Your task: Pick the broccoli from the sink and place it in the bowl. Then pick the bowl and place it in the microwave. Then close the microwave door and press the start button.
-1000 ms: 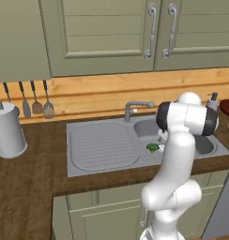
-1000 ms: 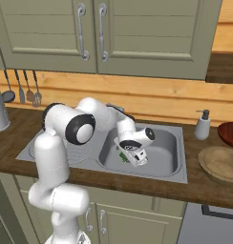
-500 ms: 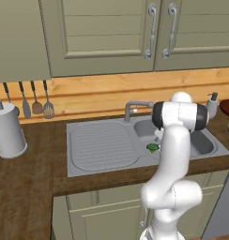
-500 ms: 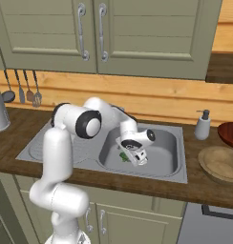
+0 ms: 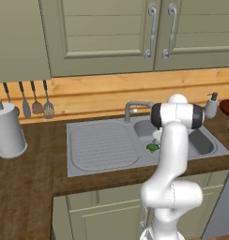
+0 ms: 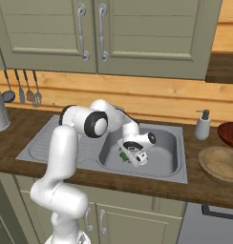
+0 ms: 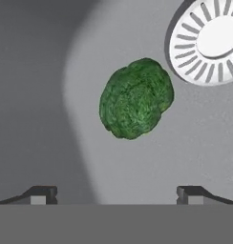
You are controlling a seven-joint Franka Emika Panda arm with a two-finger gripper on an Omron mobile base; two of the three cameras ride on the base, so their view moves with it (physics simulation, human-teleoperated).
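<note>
The broccoli [image 7: 136, 97] is a bright green lump on the floor of the sink basin [image 6: 164, 153], just beside the round drain [image 7: 209, 40]. My gripper [image 7: 116, 194] hangs open right above it, with the floret ahead of the gap between the fingertips and touching neither. From the right base view the gripper [image 6: 136, 159] is down inside the basin, next to the broccoli [image 6: 123, 155]. In the left base view the broccoli [image 5: 152, 147] peeks out beside the arm. The brown wooden bowl [image 6: 221, 164] sits on the counter right of the sink. The microwave is out of view.
A curved faucet [image 5: 135, 107] stands behind the basin, with the ribbed drainboard [image 5: 100, 145] to its left. A soap dispenser [image 6: 203, 125] and a dark red dish [image 6: 229, 133] stand at the back right. A white canister [image 5: 8, 131] and hanging utensils [image 5: 36, 101] are far left.
The arm's elbow has swung a little toward the basin. The hand has settled slightly lower over the broccoli, its jaws still wide apart.
</note>
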